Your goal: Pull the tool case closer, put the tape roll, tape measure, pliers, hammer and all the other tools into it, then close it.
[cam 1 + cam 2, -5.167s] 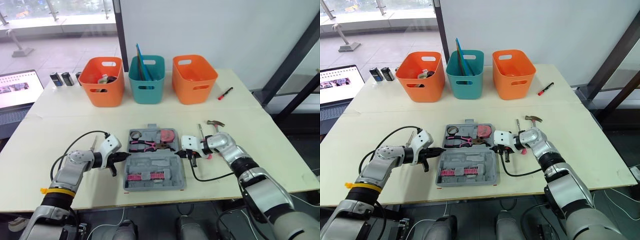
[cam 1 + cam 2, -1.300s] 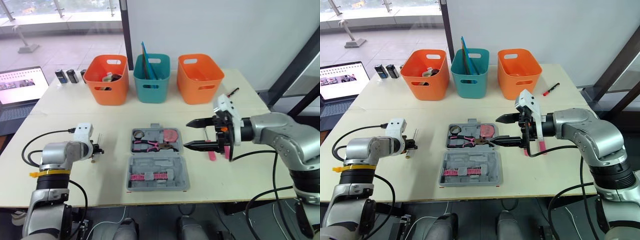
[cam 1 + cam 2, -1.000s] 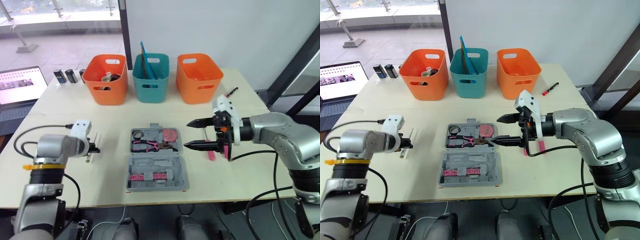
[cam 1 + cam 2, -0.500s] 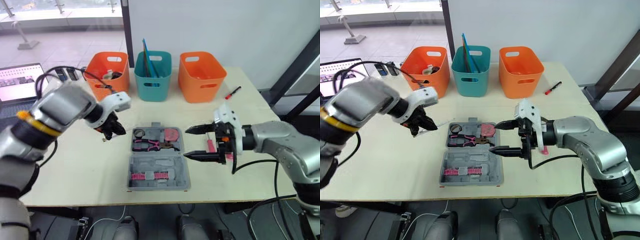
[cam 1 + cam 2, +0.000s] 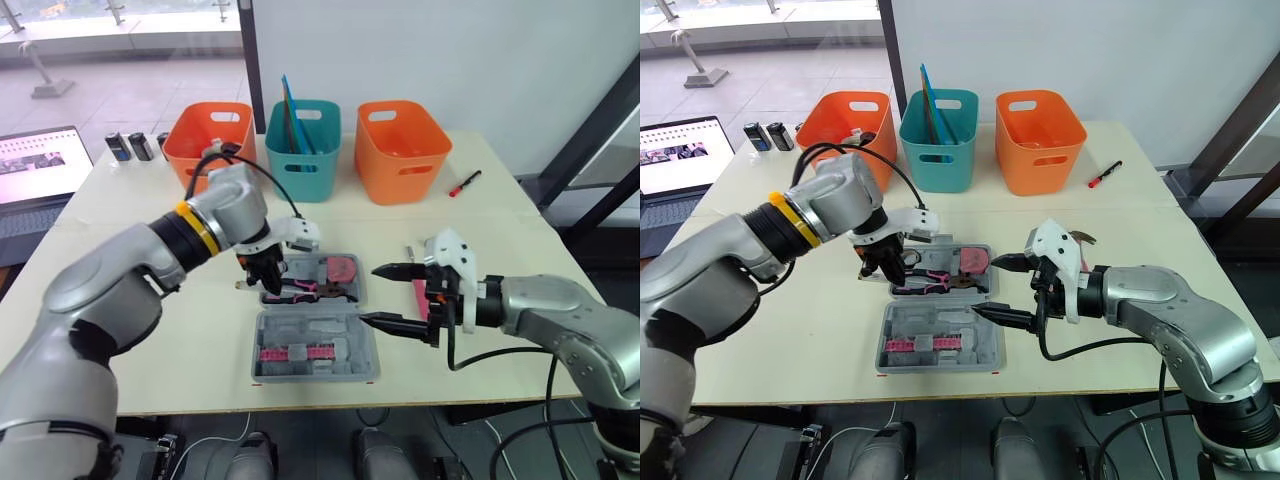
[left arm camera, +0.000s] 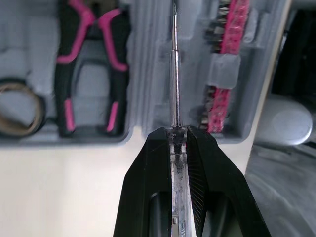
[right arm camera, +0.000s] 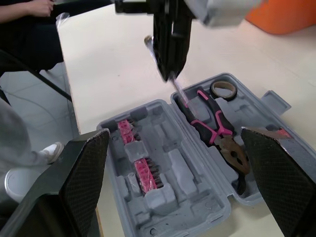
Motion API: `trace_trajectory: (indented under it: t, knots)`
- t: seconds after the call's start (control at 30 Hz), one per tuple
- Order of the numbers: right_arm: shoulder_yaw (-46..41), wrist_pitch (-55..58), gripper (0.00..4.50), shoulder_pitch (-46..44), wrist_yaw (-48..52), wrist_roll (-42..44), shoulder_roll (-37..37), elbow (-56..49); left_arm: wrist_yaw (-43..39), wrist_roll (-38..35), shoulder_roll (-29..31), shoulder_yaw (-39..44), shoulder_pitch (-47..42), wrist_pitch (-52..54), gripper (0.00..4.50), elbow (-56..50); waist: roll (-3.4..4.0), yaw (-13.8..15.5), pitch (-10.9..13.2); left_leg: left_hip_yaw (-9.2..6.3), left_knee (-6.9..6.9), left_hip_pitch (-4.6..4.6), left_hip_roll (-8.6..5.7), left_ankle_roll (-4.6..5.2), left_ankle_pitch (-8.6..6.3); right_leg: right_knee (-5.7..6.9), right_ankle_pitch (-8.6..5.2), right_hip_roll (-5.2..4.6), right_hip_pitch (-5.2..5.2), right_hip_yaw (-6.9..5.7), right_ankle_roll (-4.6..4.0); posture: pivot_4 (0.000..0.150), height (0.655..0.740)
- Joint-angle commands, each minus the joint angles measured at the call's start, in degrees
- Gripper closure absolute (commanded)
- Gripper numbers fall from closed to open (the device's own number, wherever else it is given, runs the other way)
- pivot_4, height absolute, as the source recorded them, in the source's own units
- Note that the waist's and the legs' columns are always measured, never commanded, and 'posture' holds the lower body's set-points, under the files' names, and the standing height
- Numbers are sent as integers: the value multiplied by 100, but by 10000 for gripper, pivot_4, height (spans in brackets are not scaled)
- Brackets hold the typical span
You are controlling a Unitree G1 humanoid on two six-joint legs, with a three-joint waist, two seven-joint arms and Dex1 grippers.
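We see the left tool (image 6: 177, 132) clamped on a clear-handled screwdriver (image 6: 174, 89), whose tip hangs over the open tool case (image 5: 315, 350) beside the pliers (image 6: 117, 74) lying inside. The right tool (image 5: 370, 294) is spread wide at the case's right edge, above the counter (image 5: 500, 220).

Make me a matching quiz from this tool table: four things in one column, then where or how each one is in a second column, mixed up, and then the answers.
Column one:
1. screwdriver
2. pliers
3. red marker
4. right gripper

Column two:
A. lying in the open tool case
B. lying beside the rightmost orange bin
C. clamped in the left gripper
D. open and empty

Pairs: 1-C, 2-A, 3-B, 4-D.
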Motion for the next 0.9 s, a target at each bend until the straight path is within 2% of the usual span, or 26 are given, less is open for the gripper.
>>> trace_trajectory:
  t: [0.03,0.43,0.6,0.9]
  knots:
    - [-169,107,0,-32,-39,330,-30,-277,-57,272,-167,0,50,-52,44180,45,0,4,0,0,1,0,0,0,0,1,0,0,0,0,0,1500,7344]
    - [23,110,0,-146,-127,313,-95,-188,280,763,-815,322,654,-44,44180,111,0,26,0,-1,8,0,0,1,1,6,10,0,1,0,16,1500,7344]
    - [136,90,0,-205,-125,244,-121,-157,306,904,-892,342,782,-65,44180,176,0,6,0,-1,9,1,0,1,1,8,11,0,1,0,16,1500,7344]
    - [181,37,0,-241,-171,173,-89,-137,552,1231,-1180,509,896,-448,44180,872,0,27,0,-1,16,4,-1,1,1,17,12,0,3,0,15,1500,7344]
